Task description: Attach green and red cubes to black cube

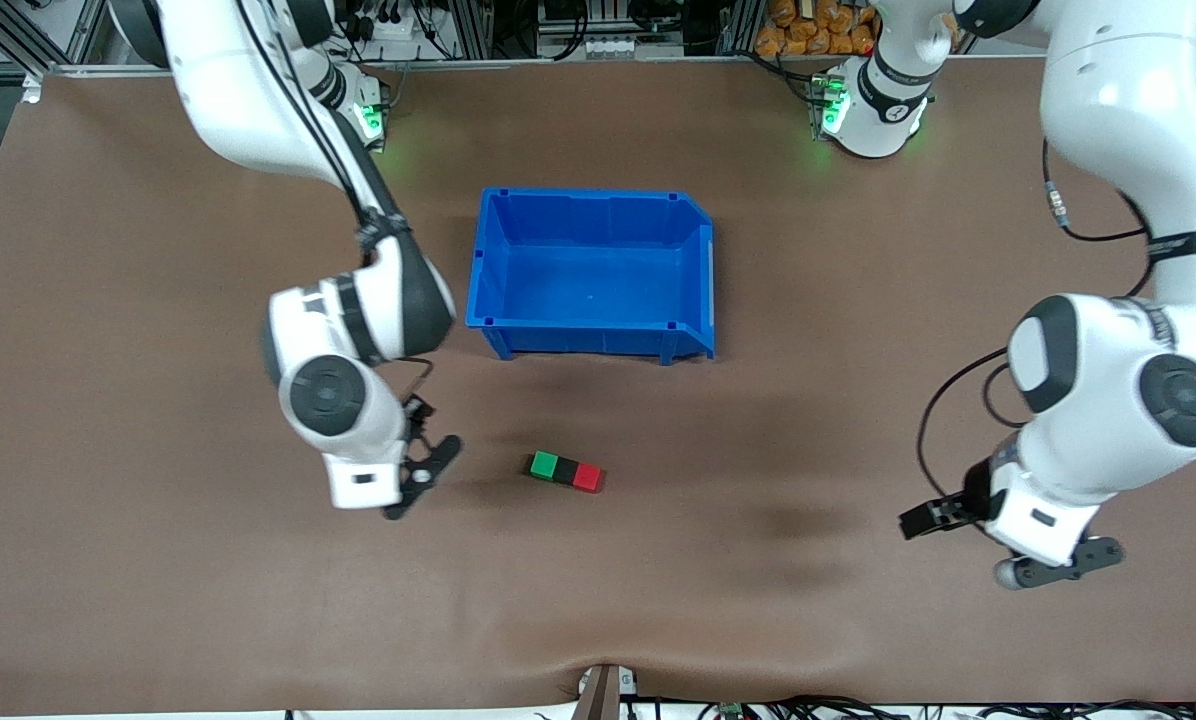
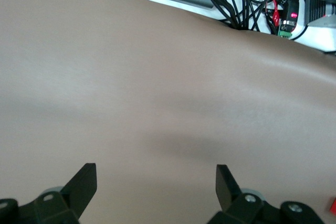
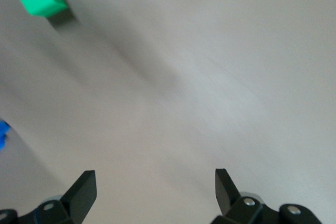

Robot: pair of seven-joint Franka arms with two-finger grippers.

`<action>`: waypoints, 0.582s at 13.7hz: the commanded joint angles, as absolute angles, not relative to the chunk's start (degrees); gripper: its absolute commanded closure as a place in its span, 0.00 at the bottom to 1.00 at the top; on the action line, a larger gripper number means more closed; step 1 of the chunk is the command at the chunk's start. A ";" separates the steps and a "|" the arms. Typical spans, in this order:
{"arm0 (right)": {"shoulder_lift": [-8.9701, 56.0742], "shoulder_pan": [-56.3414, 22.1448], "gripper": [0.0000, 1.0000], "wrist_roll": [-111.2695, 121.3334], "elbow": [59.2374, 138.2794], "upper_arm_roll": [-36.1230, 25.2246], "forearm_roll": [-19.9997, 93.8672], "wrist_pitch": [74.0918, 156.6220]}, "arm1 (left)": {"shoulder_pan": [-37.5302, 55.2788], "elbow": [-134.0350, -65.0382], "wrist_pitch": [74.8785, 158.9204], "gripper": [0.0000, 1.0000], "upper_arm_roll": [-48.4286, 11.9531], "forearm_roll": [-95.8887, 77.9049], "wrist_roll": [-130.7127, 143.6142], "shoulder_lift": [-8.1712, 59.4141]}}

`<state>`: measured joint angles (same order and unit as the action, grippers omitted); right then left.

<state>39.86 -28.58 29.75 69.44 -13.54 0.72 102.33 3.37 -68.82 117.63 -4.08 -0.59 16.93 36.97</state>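
So the three little cubes are already sitting in a row just below the middle of the front view, nearer the front camera than the blue bin (image 1: 592,272): green cube (image 1: 544,464), black cube (image 1: 566,468) in the middle, red cube (image 1: 588,477), each touching the next as far as I can tell. Looks joined up to me, so the job seems basically done.

Both arms are off the row. The right gripper (image 1: 420,478) hangs over bare table beside the green end, jaws wide, nothing in them. The left gripper (image 1: 1003,545) is over the table in the lower right of the front view, well apart from the cubes, also spread wide and empty.

What could go wrong? Mostly the right arm. It's close to the green end, so a low sweep toward the row could knock it crooked or split a cube off. I can't tell how firmly they hold together, so even a light bump might matter. The row is tiny and light-looking.

Materials: the cubes are plain, solid-coloured and sharp-edged, the black one matte. The bin is glossy moulded plastic, open-topped with one cut-down side, and empty. The table (image 1: 158,420) has a smooth brown mat with a slight ripple at the bottom edge of the frame.
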 commanded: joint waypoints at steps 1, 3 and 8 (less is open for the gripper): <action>32.20 -24.54 0.00 25.42 77.49 -13.71 0.09 101.60 | 1.50 -70.49 113.39 0.00 -4.13 0.61 10.31 31.65; 26.83 -20.23 0.00 25.31 82.77 -13.71 0.79 102.04 | 1.06 -70.49 109.36 0.00 -4.04 0.53 8.44 28.76; 15.93 -12.15 0.00 22.24 90.16 -13.89 0.79 101.34 | -0.26 -70.92 98.03 0.00 -4.22 0.53 7.30 21.64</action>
